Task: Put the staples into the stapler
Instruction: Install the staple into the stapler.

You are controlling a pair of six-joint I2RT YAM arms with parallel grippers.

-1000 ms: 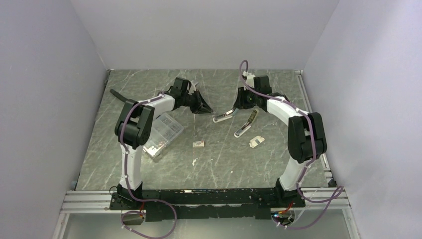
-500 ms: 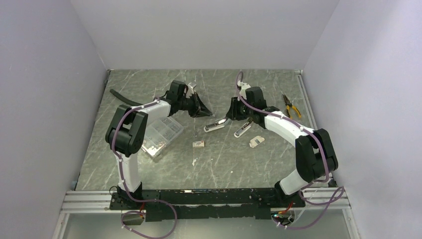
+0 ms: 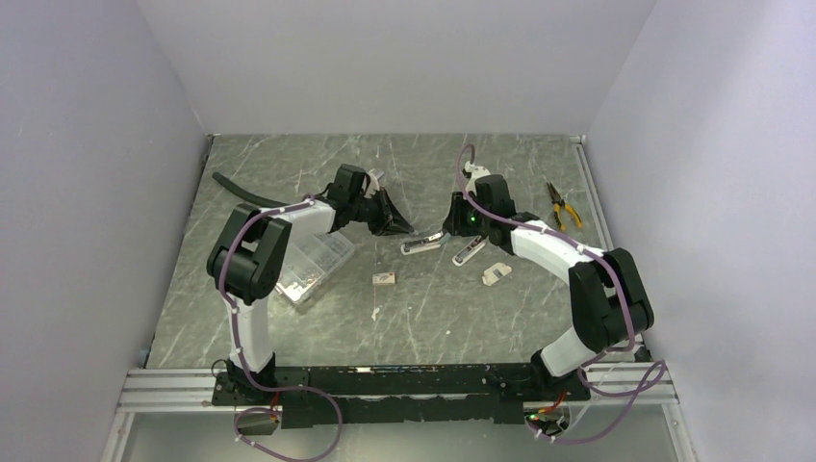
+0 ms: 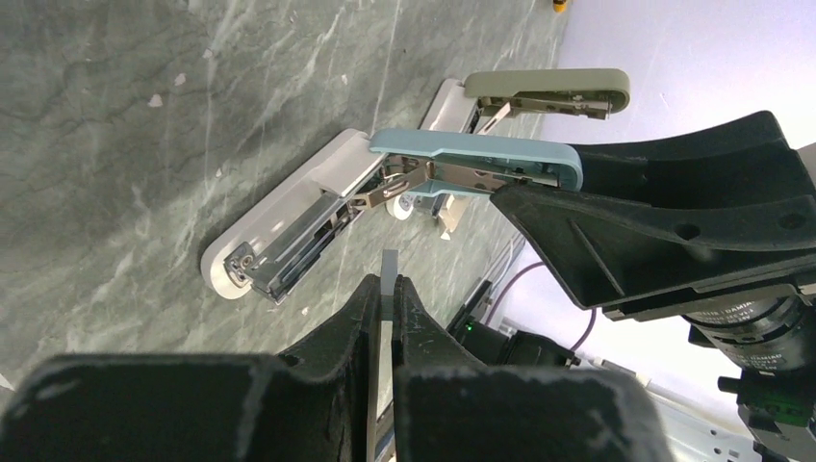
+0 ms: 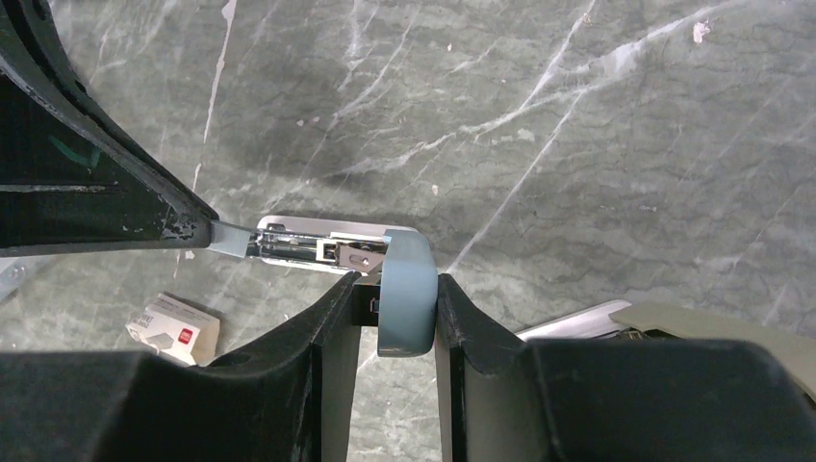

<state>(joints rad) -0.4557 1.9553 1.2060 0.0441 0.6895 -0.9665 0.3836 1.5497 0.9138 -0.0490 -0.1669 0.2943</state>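
Observation:
The stapler lies open at mid-table, its metal magazine on a white base and its blue-grey lid raised. My right gripper is shut on that lid. My left gripper is shut on a thin grey strip of staples. The strip's free end is not yet touching the magazine. The white staples box with a red mark lies on the table nearer the arms, also visible in the right wrist view.
A second, olive-lidded stapler lies open just right of the first. A clear compartment case sits at the left, a small white piece right of centre, yellow-handled pliers at the far right, a black strap at the back left.
The right gripper brought the stapler a little left and nearer, then stopped. The left gripper came a little nearer, but the strip's end is not yet touching the magazine. The pliers came into view.

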